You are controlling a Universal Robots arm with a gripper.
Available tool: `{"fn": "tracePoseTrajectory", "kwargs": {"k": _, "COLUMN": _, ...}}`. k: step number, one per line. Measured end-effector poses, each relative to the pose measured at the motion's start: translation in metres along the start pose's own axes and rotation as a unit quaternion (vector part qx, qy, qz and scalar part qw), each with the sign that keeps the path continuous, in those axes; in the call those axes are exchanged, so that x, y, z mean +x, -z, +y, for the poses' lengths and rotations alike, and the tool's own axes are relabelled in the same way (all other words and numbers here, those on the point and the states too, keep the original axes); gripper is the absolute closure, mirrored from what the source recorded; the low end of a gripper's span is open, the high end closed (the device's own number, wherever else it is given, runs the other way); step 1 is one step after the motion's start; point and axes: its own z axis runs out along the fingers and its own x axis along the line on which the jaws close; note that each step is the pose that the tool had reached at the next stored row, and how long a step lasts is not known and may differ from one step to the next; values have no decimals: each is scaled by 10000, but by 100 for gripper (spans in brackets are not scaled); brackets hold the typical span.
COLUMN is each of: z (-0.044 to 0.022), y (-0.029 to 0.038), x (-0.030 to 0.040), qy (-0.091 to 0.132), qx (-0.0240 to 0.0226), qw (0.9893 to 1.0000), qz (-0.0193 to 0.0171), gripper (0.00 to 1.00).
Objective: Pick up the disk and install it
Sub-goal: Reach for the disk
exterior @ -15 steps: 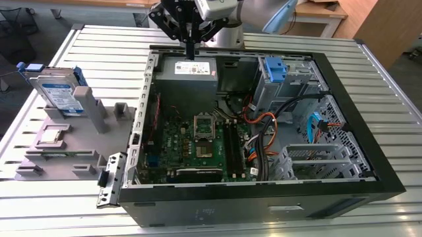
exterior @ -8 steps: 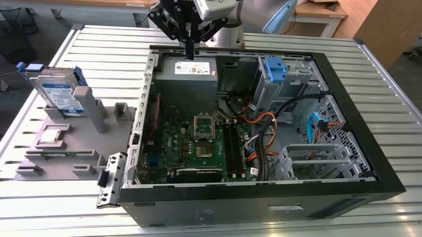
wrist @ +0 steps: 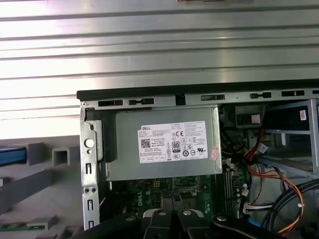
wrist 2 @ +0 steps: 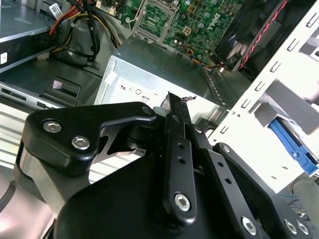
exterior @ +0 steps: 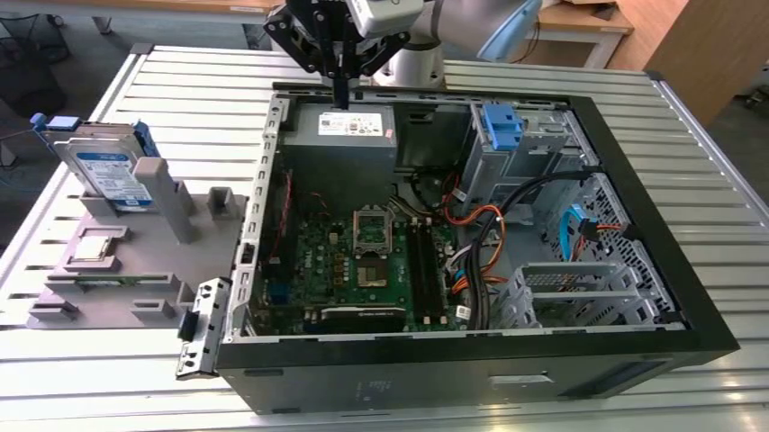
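Note:
The disk (exterior: 111,173), a silver drive with a white-and-blue label in a blue frame, stands upright in a grey holder (exterior: 121,270) at the exterior view's left, outside the computer case. My gripper (exterior: 341,101) hangs over the far edge of the open case (exterior: 481,355), just above the grey power supply (exterior: 348,126). Its fingers are shut together with nothing between them, as the second wrist view also shows at the gripper (wrist 2: 172,99). The disk is well off to the left of the gripper.
Inside the case lie the green motherboard (exterior: 360,261), orange and black cables (exterior: 481,225), a blue bracket (exterior: 499,126) at the far right, and a metal drive cage (exterior: 577,288). A small silver chip (exterior: 96,247) rests on the holder. The slatted metal table (exterior: 180,81) surrounds everything.

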Motion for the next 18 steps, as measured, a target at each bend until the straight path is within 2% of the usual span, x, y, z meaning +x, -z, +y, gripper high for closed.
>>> {"fn": "tracePoseTrajectory", "kwargs": {"k": 12, "z": -1, "y": -1, "x": 19, "qy": 0, "qx": 0, "qw": 10000, "qz": 0, "gripper": 89}}
{"fn": "tracePoseTrajectory", "kwargs": {"k": 18, "z": -6, "y": -8, "x": 68, "qy": 1, "qx": 0, "qw": 10000, "qz": 0, "gripper": 89}}
